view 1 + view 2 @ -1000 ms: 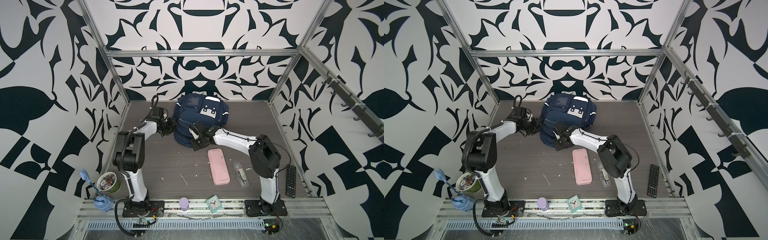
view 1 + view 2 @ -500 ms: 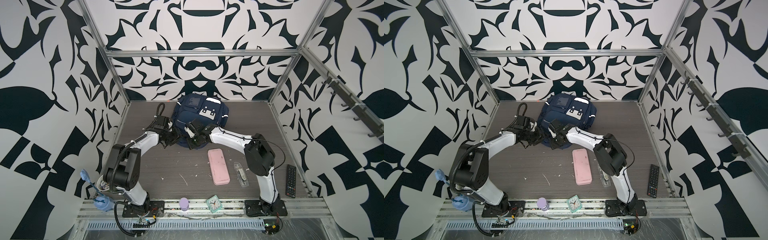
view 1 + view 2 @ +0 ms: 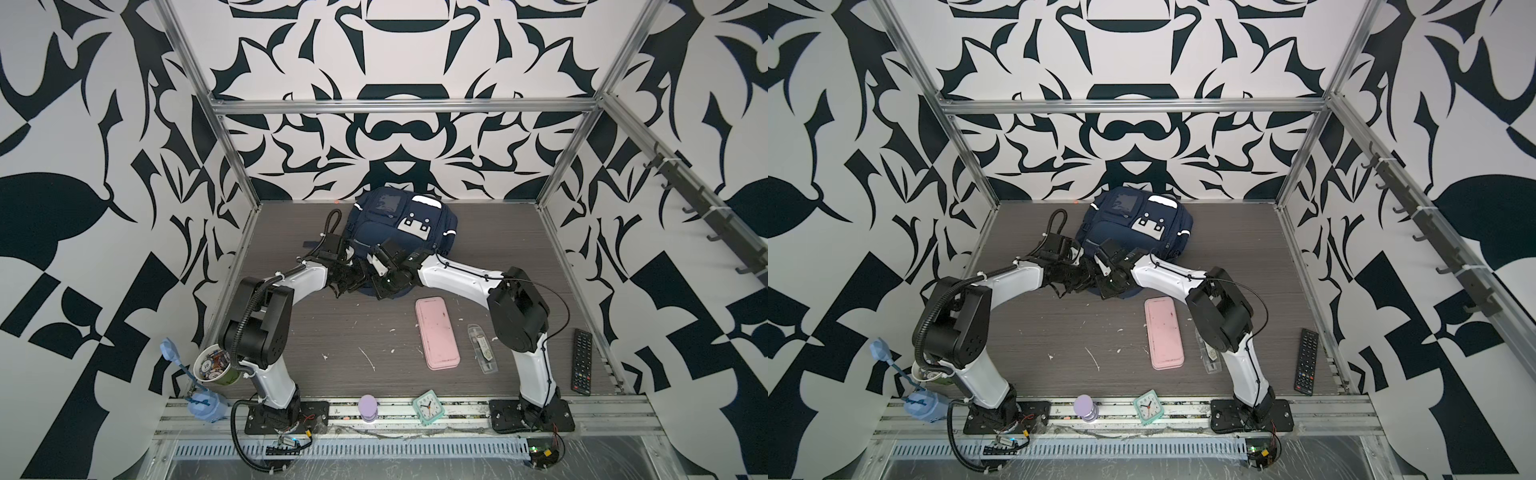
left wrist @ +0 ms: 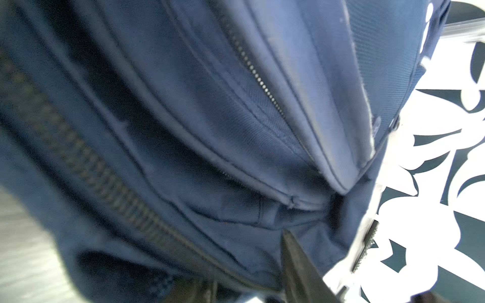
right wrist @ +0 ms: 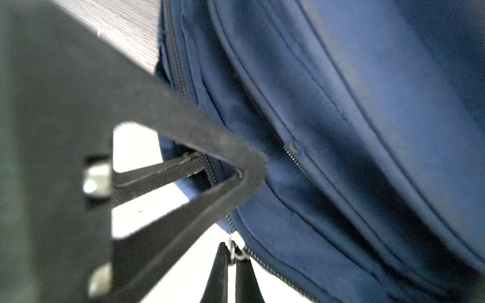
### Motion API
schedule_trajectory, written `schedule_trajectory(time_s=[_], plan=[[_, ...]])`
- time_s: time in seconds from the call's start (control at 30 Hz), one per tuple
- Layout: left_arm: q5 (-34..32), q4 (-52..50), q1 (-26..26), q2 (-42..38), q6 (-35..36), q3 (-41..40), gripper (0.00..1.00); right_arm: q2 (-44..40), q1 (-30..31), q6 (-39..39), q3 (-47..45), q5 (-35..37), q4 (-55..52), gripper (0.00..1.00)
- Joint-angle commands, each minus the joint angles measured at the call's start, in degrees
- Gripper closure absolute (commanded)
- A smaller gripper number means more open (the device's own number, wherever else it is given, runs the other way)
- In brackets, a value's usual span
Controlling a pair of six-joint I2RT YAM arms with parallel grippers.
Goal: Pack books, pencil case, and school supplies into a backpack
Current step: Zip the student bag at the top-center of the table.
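Grey table [image 3: 332, 332], patterned booth: backpack [image 3: 399, 220] upper centre, pencil case [image 3: 437, 332] and supply packet [image 3: 482, 349] unpacked lower right; left hand closed at its seam, right hand pinching zip pull [image 5: 237, 251]; likely risk: pull slips free if soft fabric shifts.

A robotics lab cell: aluminium frame [image 3: 399, 109], patterned walls [image 3: 399, 158], mounting rail [image 3: 465, 417].
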Motion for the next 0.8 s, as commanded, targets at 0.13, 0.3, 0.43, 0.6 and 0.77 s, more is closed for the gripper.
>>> schedule_trajectory(time_s=[0.13,0.3,0.43,0.6,0.77], plan=[[-1.27,-2.37,0.54,-0.64,1.38,1.88,0.90,-4.71,0.81,-0.59,0.48,-1.59,0.05,1.00],[-0.92,-3.35,2.68,-1.99,2.24,1.91,0.97,-6.19,-0.27,-1.45,-1.87,-0.03,-0.95,1.00],[-0.49,-4.54,5.49,-3.22,3.32,1.83,0.98,-8.97,-2.65,-2.21,-5.81,0.82,-0.94,1.00],[0.24,-5.20,7.77,-4.45,3.99,1.90,0.98,-12.27,-7.03,-3.13,-10.99,1.05,-0.20,1.00],[0.53,-5.56,8.74,-5.12,4.38,1.60,0.98,-13.47,-13.30,-3.82,-15.85,0.50,1.16,1.00]])
